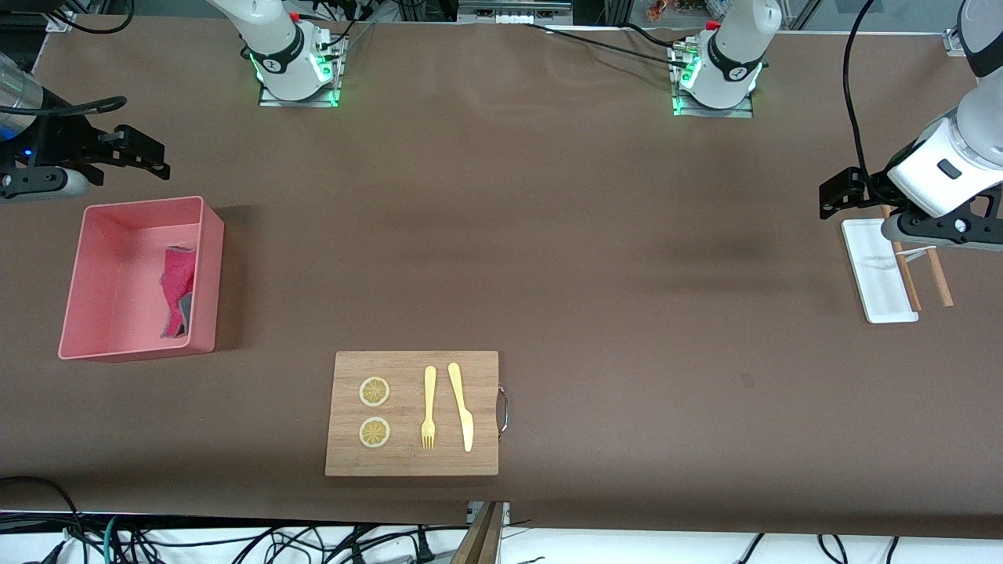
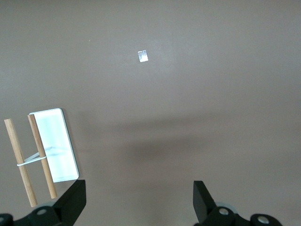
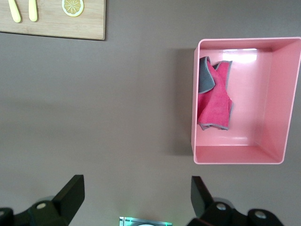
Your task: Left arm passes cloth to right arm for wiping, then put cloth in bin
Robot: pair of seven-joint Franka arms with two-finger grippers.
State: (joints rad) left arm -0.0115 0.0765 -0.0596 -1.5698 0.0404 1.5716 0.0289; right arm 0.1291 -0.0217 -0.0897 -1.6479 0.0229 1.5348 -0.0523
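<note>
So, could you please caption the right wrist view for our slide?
Open right gripper above bare table, cloth lying crumpled inside the pink bin.

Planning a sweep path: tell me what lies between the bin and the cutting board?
Only bare brown tabletop separates the bin from the cutting board, as the front view shows.

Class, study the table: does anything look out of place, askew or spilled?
Nothing looks spilled or damaged. The cloth lies crumpled in the pink bin, against one wall. At the left arm's end of the table, two wooden sticks lie partly across the white tray, overhanging its edge.
</note>
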